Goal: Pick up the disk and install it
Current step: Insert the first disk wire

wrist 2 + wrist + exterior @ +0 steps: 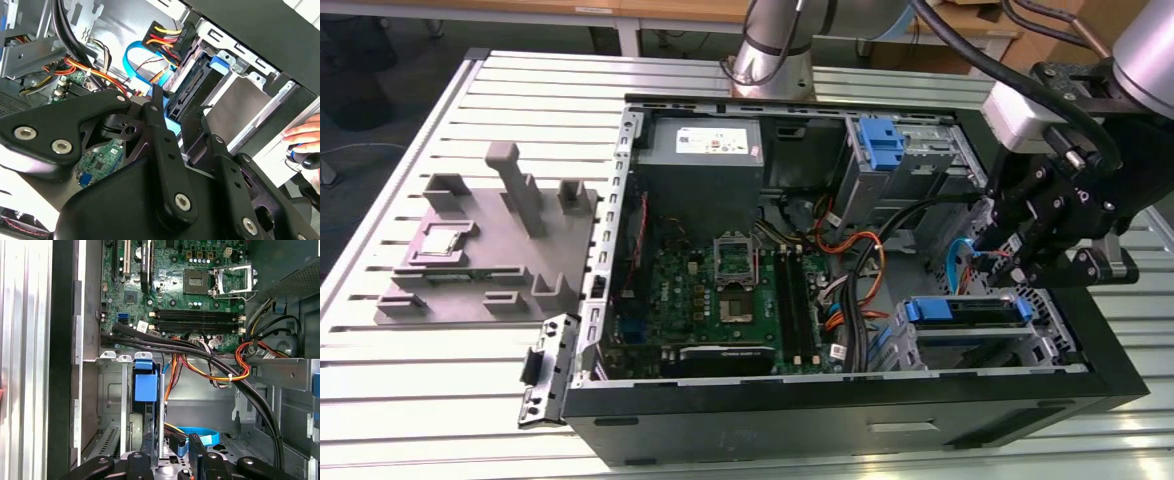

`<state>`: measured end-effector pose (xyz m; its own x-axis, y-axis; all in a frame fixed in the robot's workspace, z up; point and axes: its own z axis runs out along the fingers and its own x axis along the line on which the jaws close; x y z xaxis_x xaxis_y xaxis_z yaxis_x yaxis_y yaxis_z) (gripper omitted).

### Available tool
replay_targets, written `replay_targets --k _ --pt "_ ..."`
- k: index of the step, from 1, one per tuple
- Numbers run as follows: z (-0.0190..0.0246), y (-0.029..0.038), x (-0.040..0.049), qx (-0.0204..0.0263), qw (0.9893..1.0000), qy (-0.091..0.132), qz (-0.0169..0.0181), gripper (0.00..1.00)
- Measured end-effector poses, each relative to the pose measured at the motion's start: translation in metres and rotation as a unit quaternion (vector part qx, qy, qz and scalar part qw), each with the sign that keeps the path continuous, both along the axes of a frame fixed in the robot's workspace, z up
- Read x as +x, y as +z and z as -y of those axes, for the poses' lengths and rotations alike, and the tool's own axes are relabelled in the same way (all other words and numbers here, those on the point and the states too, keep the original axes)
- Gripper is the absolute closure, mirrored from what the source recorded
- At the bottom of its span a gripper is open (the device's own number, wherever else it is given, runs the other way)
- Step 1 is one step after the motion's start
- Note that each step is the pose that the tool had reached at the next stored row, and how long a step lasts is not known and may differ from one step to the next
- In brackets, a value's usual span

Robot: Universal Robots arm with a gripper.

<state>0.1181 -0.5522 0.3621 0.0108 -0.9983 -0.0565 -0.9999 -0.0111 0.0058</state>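
Starting at the exterior view's left: a slatted metal counter (pixel 400 380) carries a grey holder block (pixel 487 250), with wooden desks (pixel 667 12) behind. At centre lies the open computer case (pixel 854 400), green circuit board (pixel 720 290) showing. Rightward, the disk (pixel 965 312) sits slotted in its bay by the case's near corner, the hand (pixel 1047 255) hovering just above; whether it's released or clenched, I can't tell.
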Motion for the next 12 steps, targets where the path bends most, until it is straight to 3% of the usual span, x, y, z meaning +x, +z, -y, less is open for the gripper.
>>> replay_targets --k 5,12 --pt "0.0000 -0.0055 0.0008 0.0000 1.0000 0.000 0.0000 0.58" --pt "0.0000 -0.0061 0.0008 0.0001 1.0000 0.000 0.0000 0.58"
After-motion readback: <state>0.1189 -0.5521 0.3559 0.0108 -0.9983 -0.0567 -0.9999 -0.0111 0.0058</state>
